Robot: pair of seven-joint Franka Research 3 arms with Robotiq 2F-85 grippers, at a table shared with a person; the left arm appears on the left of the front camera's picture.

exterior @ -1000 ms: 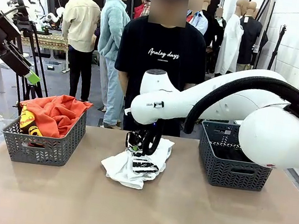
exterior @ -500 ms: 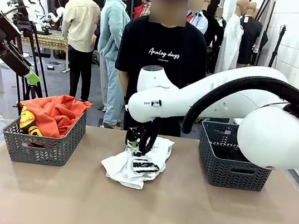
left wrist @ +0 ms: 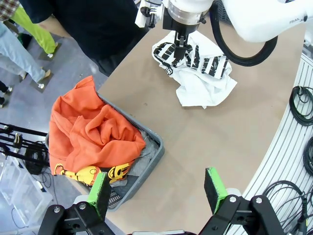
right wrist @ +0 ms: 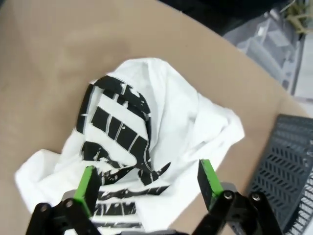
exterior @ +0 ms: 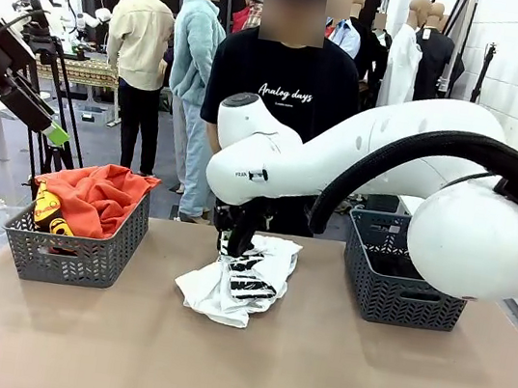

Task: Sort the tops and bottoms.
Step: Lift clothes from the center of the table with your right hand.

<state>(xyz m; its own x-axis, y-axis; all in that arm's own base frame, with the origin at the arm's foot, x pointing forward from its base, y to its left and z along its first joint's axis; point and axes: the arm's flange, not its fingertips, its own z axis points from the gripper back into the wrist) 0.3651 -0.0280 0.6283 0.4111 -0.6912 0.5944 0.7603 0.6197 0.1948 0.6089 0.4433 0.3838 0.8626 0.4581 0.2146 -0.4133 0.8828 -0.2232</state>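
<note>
Front view: the right gripper hangs over the far-left edge of the white top, which lies crumpled mid-table between the left basket and the right basket. Its jaws are hard to read here. The orange top is heaped in the left basket. A person stands beyond the white top.

Left wrist view: the left gripper is spread wide, holding nothing, high above the table just beside the left basket. The orange top spills over the rim, a grey garment under it.

Right wrist view: the right gripper stands wide and empty, fingers straddling the black print of the white top.

Risks, as I judge them: pinching a single thin fold could let the top slide out on the lift; a trailing hem might drag or snag a basket rim; and adding to the heaped left basket could tip the orange top out.
</note>
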